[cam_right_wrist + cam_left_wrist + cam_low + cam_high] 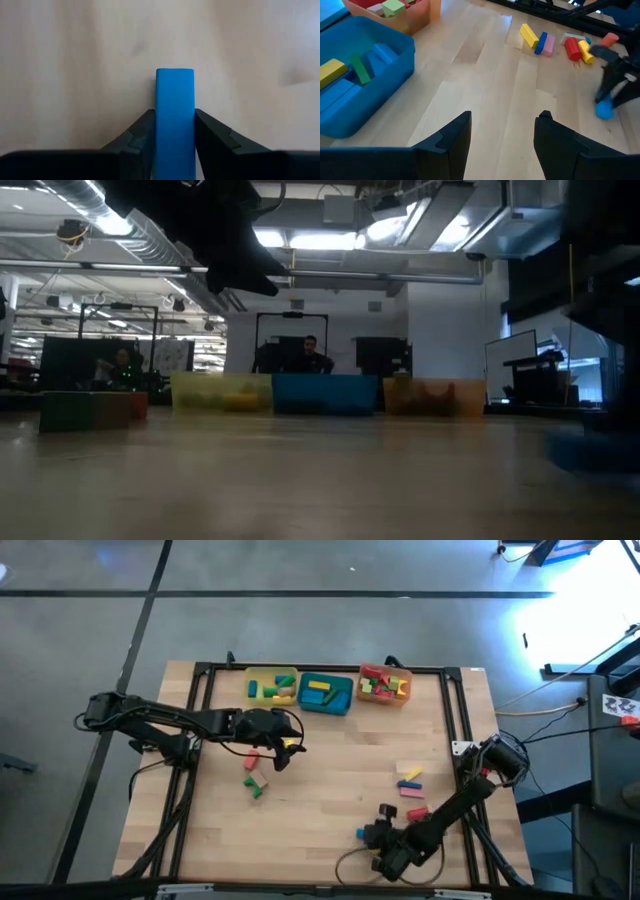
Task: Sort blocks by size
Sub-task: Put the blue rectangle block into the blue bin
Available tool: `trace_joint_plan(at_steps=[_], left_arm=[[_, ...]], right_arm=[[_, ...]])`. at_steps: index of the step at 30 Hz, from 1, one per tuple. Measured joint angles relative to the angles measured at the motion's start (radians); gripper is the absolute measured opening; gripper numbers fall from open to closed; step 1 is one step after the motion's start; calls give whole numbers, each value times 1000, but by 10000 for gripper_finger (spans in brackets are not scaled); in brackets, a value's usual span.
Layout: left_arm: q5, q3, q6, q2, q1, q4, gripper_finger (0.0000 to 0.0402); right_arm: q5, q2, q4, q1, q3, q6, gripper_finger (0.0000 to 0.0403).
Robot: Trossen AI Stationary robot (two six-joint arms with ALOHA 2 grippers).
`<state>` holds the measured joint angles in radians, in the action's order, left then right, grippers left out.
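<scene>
Two dark fingers of the right gripper sit pressed up against both sides of a blue block, so it's pinching that one, low over the bare wood. From overhead the right gripper is down near the front edge of the table, right of centre, with the blue block just peeking out at its tip.

Moving outward from there, a little bunch of loose blocks lies near it toward the table's right side: pink, yellow, blue, and red ones close together. The left wrist camera catches the same bunch of loose blocks from across the table.

Over on the other side, the left gripper hangs above the wood with its fingers spread apart and nothing between them. Overhead it's the left gripper left of centre, just in front of the trays. A few more small blocks lie just beside it, toward the front.

Along the back edge there's a yellow tray, a teal tray, and an orange tray in a row, each with blocks already inside.
</scene>
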<state>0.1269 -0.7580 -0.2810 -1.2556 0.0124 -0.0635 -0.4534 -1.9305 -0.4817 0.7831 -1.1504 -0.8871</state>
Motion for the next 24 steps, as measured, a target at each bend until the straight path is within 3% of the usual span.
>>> trace_joint_plan(at_steps=[8, 18, 24], left_arm=[[0, 1, 0, 0, 0, 1, 182], [-1, 1, 4, 88, 0, -11, 182], [-2, 1, 53, 206, 1, -62, 182]], right_arm=[[-74, 57, -179, -137, -108, 298, 113], [-275, 63, -474, -421, -270, 697, 114], [-269, 63, -346, -610, -284, 1011, 117]])
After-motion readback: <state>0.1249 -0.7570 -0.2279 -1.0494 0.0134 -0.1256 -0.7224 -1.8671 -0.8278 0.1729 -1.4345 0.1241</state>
